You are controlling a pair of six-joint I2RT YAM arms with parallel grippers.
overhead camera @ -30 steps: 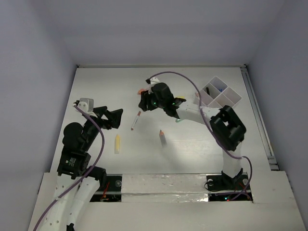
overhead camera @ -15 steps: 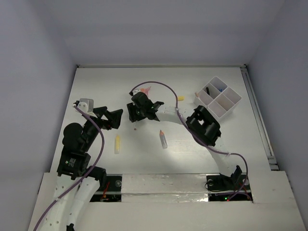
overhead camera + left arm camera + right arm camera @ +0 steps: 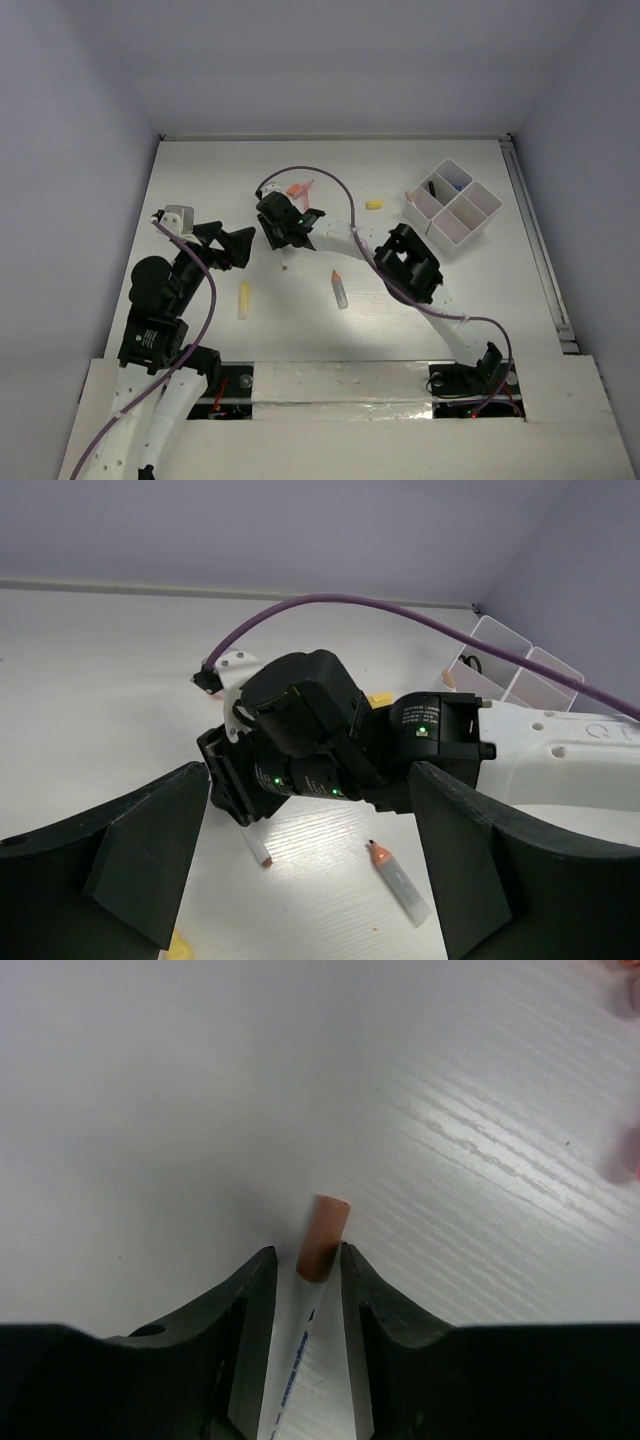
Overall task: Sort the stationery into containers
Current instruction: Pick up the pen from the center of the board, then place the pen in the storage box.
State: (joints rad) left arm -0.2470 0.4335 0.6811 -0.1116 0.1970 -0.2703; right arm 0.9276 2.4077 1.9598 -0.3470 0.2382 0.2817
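Right gripper [image 3: 304, 1260] straddles the orange-capped pen [image 3: 323, 1237] on the table [image 3: 200, 170], jaws drawn close beside it (whether they actually press it, I cannot tell). Well apart to the right, the white organiser tray [image 3: 448, 206] holds a dark item [image 3: 432, 187] in one far compartment and something blue [image 3: 457, 183] in the next. Left gripper [image 3: 238, 245] hangs spread wide.

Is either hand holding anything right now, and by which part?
Left hand is open and empty. Right hand straddles the thin pen just behind its reddish cap, pen lying on the table; a firm grip cannot be told.
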